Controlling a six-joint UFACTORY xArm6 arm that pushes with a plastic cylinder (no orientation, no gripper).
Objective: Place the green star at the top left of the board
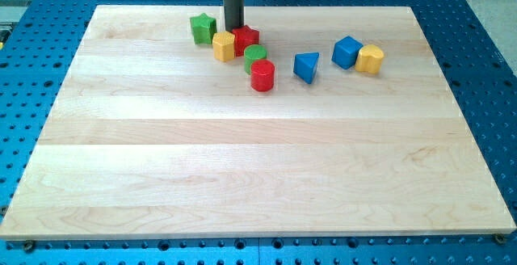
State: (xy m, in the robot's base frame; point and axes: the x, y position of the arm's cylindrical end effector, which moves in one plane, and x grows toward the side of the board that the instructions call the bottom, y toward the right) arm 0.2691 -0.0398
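Item: green star-shaped block [203, 28], left of yellow block [224, 46] and red star-shaped block [246, 38]; my tip [234, 29], bare rod holding nothing, sits between; I'd circle rightward of star, push left gently.

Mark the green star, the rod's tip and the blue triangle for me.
green star [203, 28], camera view, its front face
my tip [234, 29], camera view, the rod's very end
blue triangle [305, 66], camera view, its top face

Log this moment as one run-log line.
my tip: right of green star, at red block | star: top, left of centre | corner: not reached
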